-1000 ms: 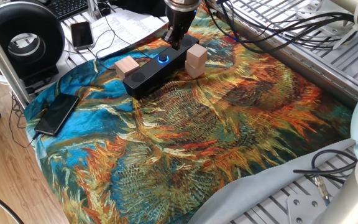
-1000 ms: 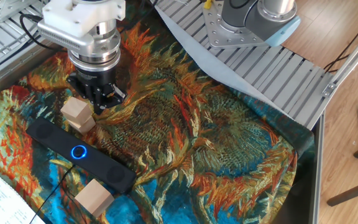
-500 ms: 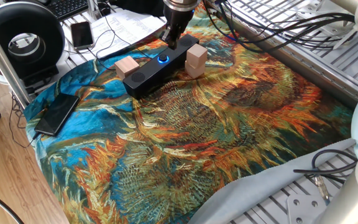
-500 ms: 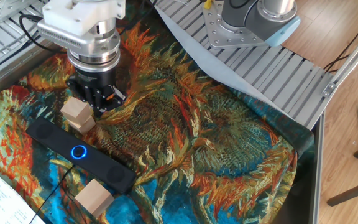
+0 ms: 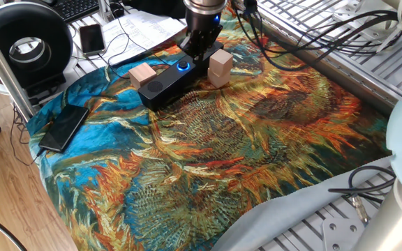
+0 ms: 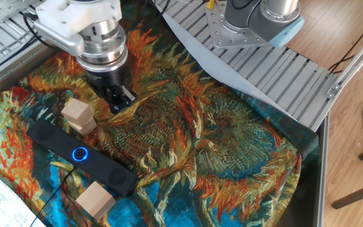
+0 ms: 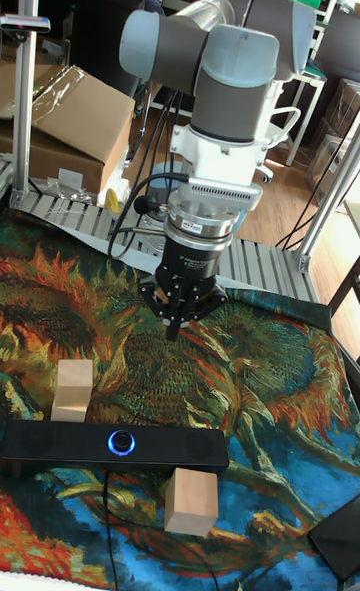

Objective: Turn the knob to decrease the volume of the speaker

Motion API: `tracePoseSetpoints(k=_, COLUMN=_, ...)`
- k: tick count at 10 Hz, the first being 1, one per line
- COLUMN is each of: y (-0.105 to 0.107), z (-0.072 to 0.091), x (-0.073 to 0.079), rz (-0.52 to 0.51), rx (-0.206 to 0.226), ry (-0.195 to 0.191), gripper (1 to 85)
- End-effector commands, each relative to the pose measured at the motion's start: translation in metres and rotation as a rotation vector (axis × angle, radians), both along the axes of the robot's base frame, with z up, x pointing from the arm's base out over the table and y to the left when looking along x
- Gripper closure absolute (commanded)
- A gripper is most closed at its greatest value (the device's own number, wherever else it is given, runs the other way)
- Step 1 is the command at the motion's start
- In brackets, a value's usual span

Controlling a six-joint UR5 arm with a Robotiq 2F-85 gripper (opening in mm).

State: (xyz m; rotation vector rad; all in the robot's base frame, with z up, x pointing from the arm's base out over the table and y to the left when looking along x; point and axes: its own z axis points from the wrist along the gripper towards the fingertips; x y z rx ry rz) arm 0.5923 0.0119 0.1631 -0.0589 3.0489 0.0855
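Observation:
The speaker [image 5: 165, 80] [image 6: 80, 157] [image 7: 110, 446] is a long black bar lying on the sunflower cloth. Its knob [image 5: 183, 66] [image 6: 79, 153] [image 7: 122, 442] glows with a blue ring on the top face. My gripper [image 6: 120, 101] [image 7: 177, 327] [image 5: 199, 50] points down over the cloth on the far side of the speaker, apart from the knob. Its fingertips meet in a point and nothing is between them.
Three wooden blocks flank the speaker: two stacked on the gripper's side, one [image 7: 191, 499] [image 6: 95, 198] on the other side. A flat black phone [image 5: 65, 127] lies at the cloth's edge. A large round black device [image 5: 26, 45] stands beyond it. Aluminium rails [image 6: 276, 69] border the cloth.
The gripper has shifted sideways away from the wooden blocks near it, and its wrist has turned. The speaker and the blocks have not moved.

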Motion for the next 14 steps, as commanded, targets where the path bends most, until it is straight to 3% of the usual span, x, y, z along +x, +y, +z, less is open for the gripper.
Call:
tracePoseSetpoints(k=1, y=0.030, z=0.005, x=0.000, rz=-0.059, rx=0.126, ry=0.006, gripper=84.0)
tracePoseSetpoints(k=3, y=0.009, z=0.001, x=-0.013, rz=-0.001, rx=0.037, ry=0.048, gripper=83.7)
tracePoseSetpoints(k=4, y=0.012, z=0.002, x=-0.020, rz=0.015, rx=0.050, ry=0.074, gripper=83.3)
tracePoseSetpoints(k=5, y=0.004, z=0.001, x=-0.028, rz=0.085, rx=0.017, ry=0.101, gripper=83.0)
tracePoseSetpoints(k=7, y=0.000, z=-0.004, x=-0.040, rz=0.159, rx=0.003, ry=0.153, gripper=79.0)
tracePoseSetpoints(k=9, y=-0.007, z=-0.006, x=-0.036, rz=0.218, rx=-0.004, ry=0.147, gripper=72.3)
tracePoseSetpoints(k=11, y=-0.015, z=-0.010, x=-0.029, rz=0.271, rx=-0.007, ry=0.138, gripper=71.0)
tracePoseSetpoints(k=14, y=-0.037, z=-0.012, x=-0.011, rz=0.373, rx=-0.038, ry=0.111, gripper=64.3)
